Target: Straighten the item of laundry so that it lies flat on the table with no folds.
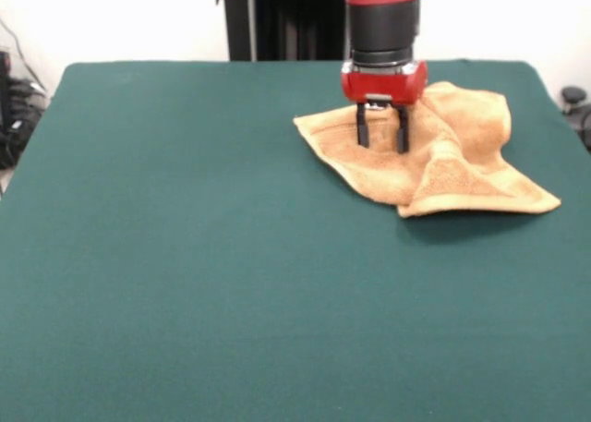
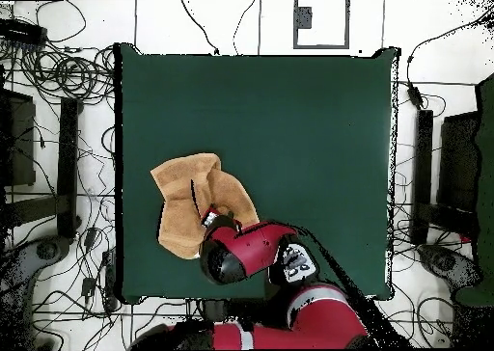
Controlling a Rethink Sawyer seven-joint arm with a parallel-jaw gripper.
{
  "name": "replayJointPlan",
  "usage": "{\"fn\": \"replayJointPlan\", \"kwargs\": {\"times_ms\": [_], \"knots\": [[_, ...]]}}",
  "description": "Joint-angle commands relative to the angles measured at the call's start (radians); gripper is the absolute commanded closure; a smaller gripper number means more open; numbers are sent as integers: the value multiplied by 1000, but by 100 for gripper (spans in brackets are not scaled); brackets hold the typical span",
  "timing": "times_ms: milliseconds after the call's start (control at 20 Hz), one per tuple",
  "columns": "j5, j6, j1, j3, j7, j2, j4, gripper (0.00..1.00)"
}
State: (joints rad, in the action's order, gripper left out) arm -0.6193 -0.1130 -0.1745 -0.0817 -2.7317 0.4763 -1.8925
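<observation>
The tan-orange towel (image 1: 443,159) lies crumpled on the green table (image 1: 185,256), at the right of the far side in the front view. Its right half is folded over in thick ridges, and one flat corner points to the near right. My gripper (image 1: 382,145) hangs straight down over the towel's left part. It is open, and its two black fingers (image 1: 362,126) stand apart with their tips at the cloth's surface. In the overhead view the towel (image 2: 185,204) lies near the table's left edge, and the red arm (image 2: 241,256) covers its lower right part.
Most of the table (image 2: 309,125) is bare green cloth. Cables and dark equipment (image 2: 58,77) lie on the floor around the table. The black pedestal (image 1: 286,20) stands behind the far edge.
</observation>
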Motion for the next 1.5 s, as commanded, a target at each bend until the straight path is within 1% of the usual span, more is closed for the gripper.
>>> {"fn": "replayJointPlan", "kwargs": {"times_ms": [50,100,250,400,600,750,950,1100,1500], "knots": [[46,80,-3,-168,-50,-173,-66,0],[47,87,-12,-177,-48,-176,-67,0],[59,162,-99,-272,-20,-218,-78,0],[73,204,-118,-313,-2,-247,-69,0],[119,316,-134,-370,41,-286,-48,0],[154,349,-140,-388,40,-306,-46,0],[195,337,-135,-398,16,-334,-49,0],[223,320,-122,-396,-3,-340,-56,0],[293,343,-158,-435,14,-392,-69,0]]}}
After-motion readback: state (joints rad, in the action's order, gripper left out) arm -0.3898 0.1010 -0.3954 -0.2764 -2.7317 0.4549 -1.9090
